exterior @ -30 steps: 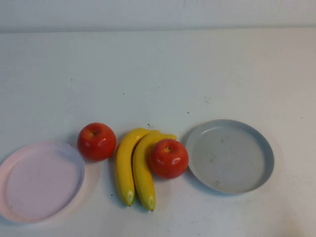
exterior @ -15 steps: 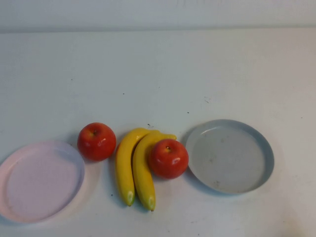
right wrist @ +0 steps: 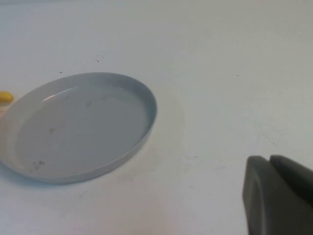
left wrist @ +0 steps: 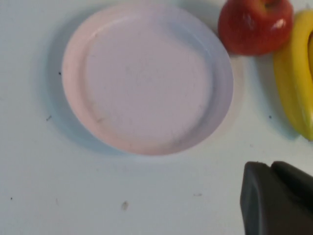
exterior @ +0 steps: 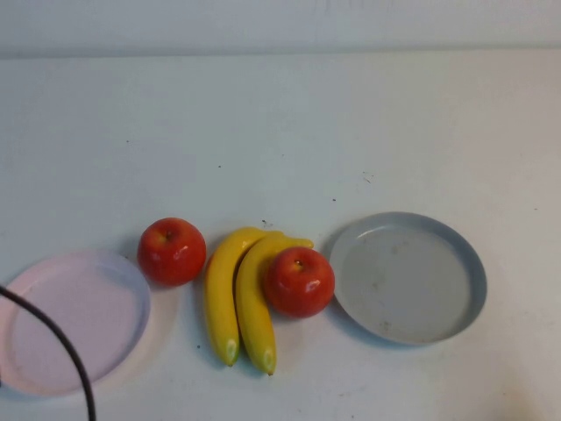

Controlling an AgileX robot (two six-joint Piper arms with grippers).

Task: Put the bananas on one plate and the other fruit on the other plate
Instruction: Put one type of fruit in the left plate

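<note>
Between the two plates on my white bench [exterior: 280, 132] lies the fruit, and I take the bananas [exterior: 238, 298] as my landmark. They rest as a joined pair, stems pointing away from me and greenish tips toward me, flat on the bench and on neither plate. Touching the bananas on their right side sits one red apple [exterior: 299, 281], stem dimple up, partly covering the outer banana's curve. Just to the bananas' left stands the second red apple [exterior: 171, 251], very close to them, though I cannot tell whether they touch. Farther left of the bananas, past that apple, is the pale pink plate [exterior: 131, 285], with nothing on it; its rim comes close to the left apple. To the right of the bananas, just beyond the touching apple, is the grey-blue plate [exterior: 469, 289], also bare apart from a few faint specks. A thin black cable [exterior: 61, 346] arcs over the pink plate's near side in the high view. My left gripper [left wrist: 279, 198] hangs above the bench on the near side of the pink plate, left of the bananas, jaws clenched on nothing. My right gripper [right wrist: 281, 196] hangs above bare bench on the far side of the grey-blue plate from the bananas, jaws likewise clenched and empty.
</note>
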